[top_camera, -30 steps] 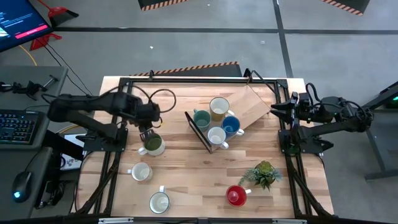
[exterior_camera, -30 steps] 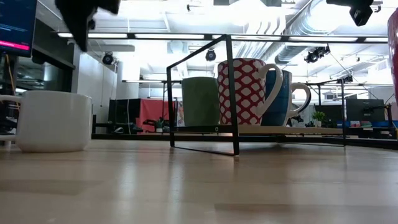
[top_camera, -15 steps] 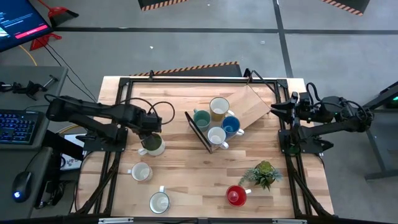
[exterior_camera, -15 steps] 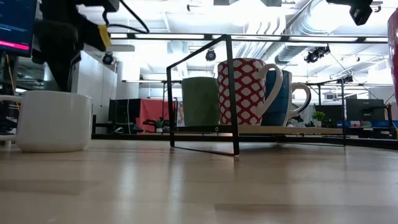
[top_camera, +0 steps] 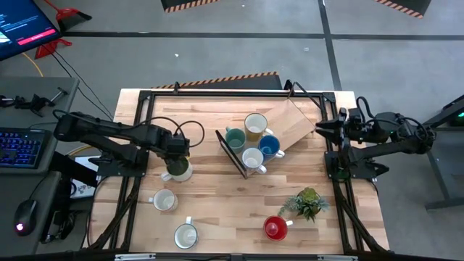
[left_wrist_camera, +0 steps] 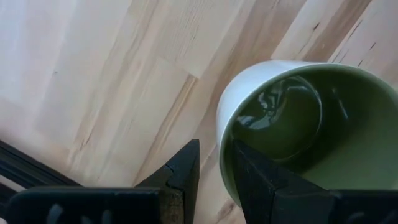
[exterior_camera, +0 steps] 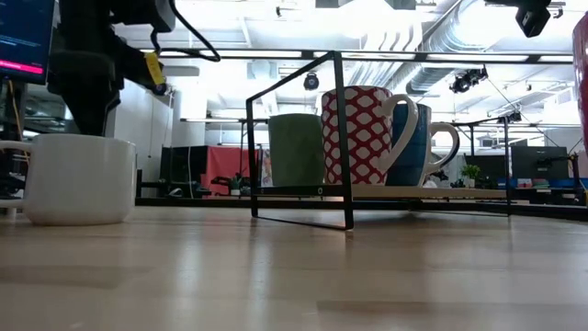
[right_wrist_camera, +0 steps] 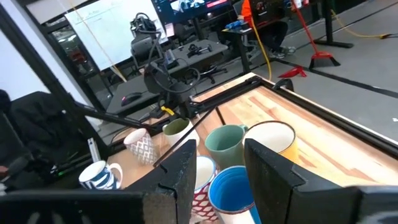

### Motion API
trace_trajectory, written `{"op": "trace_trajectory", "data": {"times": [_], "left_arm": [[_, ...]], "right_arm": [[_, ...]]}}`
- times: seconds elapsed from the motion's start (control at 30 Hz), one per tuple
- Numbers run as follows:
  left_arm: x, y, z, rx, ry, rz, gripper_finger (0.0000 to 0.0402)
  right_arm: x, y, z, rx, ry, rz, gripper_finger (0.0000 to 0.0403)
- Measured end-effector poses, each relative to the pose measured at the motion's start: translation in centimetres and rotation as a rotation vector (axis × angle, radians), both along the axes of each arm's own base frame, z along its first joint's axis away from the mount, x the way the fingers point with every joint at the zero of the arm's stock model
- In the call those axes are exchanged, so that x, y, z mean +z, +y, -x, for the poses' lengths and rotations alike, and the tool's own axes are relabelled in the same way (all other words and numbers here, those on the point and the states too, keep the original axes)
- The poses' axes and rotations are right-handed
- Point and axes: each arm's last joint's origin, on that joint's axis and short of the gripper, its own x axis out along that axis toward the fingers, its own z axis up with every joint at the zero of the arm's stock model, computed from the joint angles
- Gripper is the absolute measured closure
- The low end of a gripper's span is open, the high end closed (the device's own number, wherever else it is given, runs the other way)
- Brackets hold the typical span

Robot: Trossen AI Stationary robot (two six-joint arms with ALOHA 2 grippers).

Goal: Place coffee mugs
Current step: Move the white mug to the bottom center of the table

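The left gripper is down at the olive-lined mug on the left part of the table, its two fingers straddling the mug's wall, one outside and one inside the rim. They stand slightly apart and look not quite pinched onto the wall.

The step in hand seems to be the pickup of this mug. Next the fingers need to press together on the wall, then lift the mug straight up and carry it right toward the rack, where four mugs already crowd together.

The right gripper waits at the right edge of the table, fingers spread, holding nothing. Two pale mugs and a red mug sit nearer the front edge.
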Motion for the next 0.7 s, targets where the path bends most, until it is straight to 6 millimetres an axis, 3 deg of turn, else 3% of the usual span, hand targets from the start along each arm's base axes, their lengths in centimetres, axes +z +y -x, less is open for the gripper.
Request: {"op": "trace_trajectory", "data": {"times": [0.7], "left_arm": [[-2.5, -0.1, -2.6, -0.156, 0.058, -0.014, 0.0319]], "right_arm": [[-0.3, 0.1, 0.0, 0.02, 0.035, 0.002, 0.0279]]}}
